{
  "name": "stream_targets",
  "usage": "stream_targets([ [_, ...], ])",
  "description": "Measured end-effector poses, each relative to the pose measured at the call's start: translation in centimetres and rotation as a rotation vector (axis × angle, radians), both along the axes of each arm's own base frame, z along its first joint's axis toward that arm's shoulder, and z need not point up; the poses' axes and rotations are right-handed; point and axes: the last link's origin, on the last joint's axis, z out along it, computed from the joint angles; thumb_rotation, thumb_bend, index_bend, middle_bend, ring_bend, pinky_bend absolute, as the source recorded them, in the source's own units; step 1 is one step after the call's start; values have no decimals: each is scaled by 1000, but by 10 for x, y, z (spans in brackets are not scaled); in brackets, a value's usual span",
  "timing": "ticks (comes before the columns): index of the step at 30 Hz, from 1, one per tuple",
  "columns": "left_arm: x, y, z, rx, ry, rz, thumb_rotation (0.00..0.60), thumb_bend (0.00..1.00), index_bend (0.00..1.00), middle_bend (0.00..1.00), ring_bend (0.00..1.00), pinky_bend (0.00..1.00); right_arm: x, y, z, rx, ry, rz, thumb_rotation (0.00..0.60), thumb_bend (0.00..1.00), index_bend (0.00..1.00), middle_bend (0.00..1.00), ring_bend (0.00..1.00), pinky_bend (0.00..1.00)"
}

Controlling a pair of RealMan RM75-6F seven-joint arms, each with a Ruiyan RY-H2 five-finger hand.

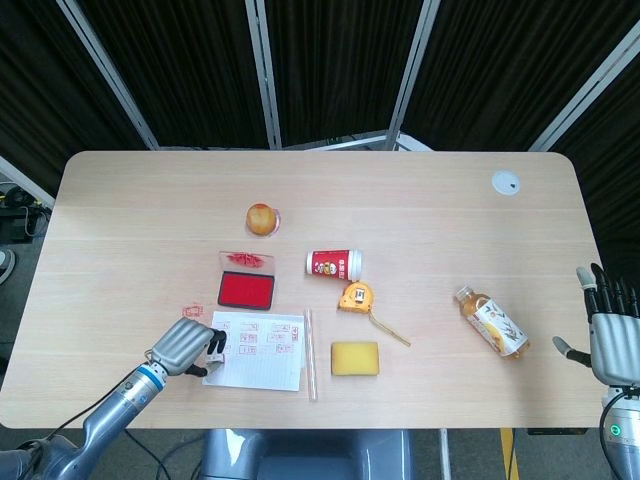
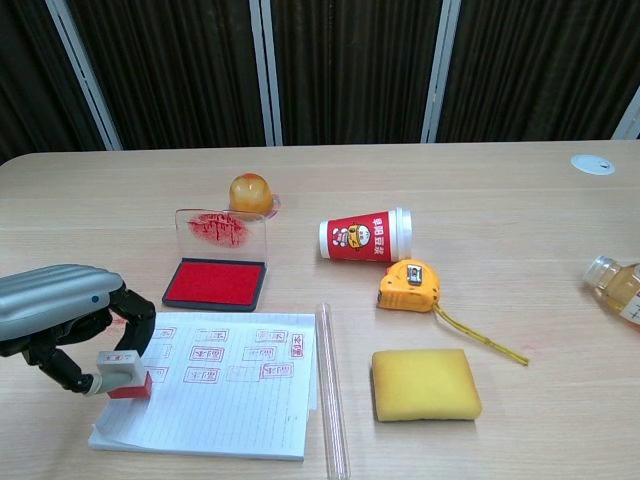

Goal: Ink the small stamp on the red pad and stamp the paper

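Observation:
My left hand [image 2: 62, 318] [image 1: 186, 346] holds the small stamp [image 2: 124, 372], a grey block with a red base, pressed onto the left edge of the lined paper [image 2: 220, 390] [image 1: 256, 352]. Several red imprints mark the paper's upper rows. The red ink pad [image 2: 216, 283] [image 1: 246, 290] lies open just beyond the paper, its clear lid [image 2: 221, 233] standing upright behind it. My right hand [image 1: 611, 325] is open at the table's right edge, far from the paper, and appears only in the head view.
A clear rod [image 2: 333, 395] lies along the paper's right side. A yellow sponge [image 2: 424, 384], an orange tape measure [image 2: 410, 285], a red cup on its side [image 2: 366, 236], an orange jelly cup [image 2: 250, 192] and a tea bottle [image 1: 492, 321] are spread over the table.

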Motion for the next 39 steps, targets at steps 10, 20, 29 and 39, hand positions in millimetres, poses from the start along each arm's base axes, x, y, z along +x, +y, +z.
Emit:
stream_targets([
  [10, -2, 0, -3, -15, -13, -13, 600, 407, 620, 585, 845, 902, 0, 0, -1, 2, 4, -1, 600, 0, 0, 0, 0, 0],
  [20, -5, 2, -6, -9, -27, -39, 600, 406, 621, 585, 845, 903, -1, 0, -1, 1, 7, -8, 600, 0, 0, 0, 0, 0],
  [29, -17, 3, -10, -11, -58, -44, 600, 404, 620, 585, 845, 902, -1, -1, -2, 4, 12, -9, 600, 0, 0, 0, 0, 0],
  [39, -20, 4, -15, -14, -56, -46, 600, 406, 620, 584, 845, 902, -2, -1, -3, 6, 13, -12, 600, 0, 0, 0, 0, 0],
])
